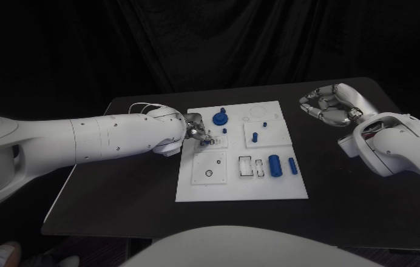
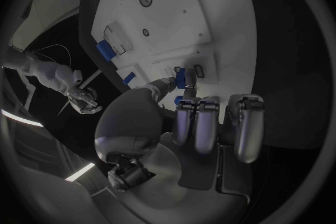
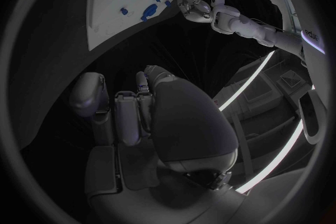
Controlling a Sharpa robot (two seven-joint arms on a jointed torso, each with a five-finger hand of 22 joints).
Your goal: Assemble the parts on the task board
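Left hand (image 2: 203, 123), nearest the lens in its wrist view, is pinching a small blue part (image 2: 183, 78) over the task board (image 1: 289, 182), at its left edge; right hand (image 1: 331, 104) is hovering well off to the board's right, fingers curled in, holding nothing; left is nearer.

The task board (image 1: 197, 191) lies mid-table (image 1: 114, 206), with parts (image 1: 274, 164) on its right half

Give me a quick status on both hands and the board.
Left hand over the task board's left edge, fingers at a small blue part; hold unconfirmed. Right hand curled, empty, off the board. Nothing blocking.
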